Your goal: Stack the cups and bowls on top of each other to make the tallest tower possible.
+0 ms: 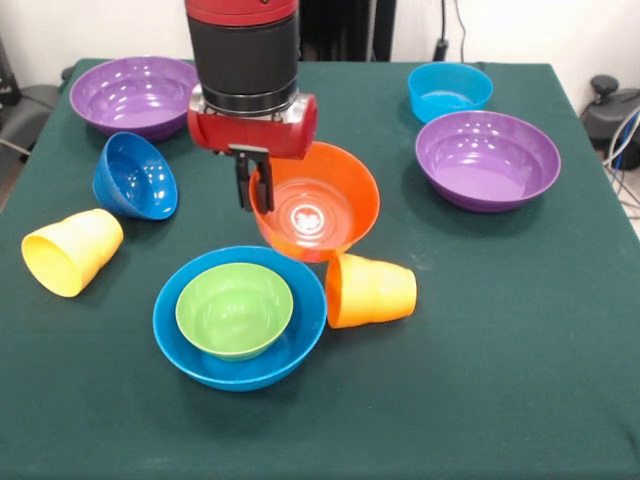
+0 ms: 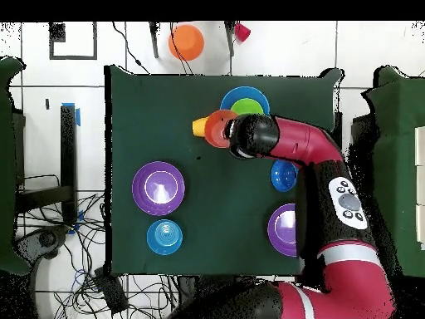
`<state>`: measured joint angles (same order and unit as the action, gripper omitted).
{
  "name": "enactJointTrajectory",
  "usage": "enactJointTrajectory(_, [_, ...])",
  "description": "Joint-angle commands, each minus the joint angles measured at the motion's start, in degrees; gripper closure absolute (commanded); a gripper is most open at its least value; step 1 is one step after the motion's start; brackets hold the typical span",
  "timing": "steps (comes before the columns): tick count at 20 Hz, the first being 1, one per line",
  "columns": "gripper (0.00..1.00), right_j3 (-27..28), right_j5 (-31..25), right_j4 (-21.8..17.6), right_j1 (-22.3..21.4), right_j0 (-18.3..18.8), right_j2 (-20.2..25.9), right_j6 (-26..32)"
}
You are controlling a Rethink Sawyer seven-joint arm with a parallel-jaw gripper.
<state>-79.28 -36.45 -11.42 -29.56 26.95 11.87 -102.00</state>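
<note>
Front view | green bowl [image 1: 234, 309] inside large blue bowl [image 1: 301, 343] | orange bowl [image 1: 350, 190] empty

Bowls: orange bowl [image 1: 318, 203] and green bowl [image 1: 234, 309], glossy smooth plastic
Yellow cup [image 1: 70, 250]: shiny plastic
Table [image 1: 500, 340]: matt green cloth

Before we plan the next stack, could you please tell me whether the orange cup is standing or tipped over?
Tipped over: the orange cup lies on its side on the table, beside the big blue bowl.
</note>
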Motion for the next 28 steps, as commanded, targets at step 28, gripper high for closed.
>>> enactJointTrajectory(28, [1.00, 21.02, -12.08, -1.38, 11.52, -2.02, 3.83, 6.16])
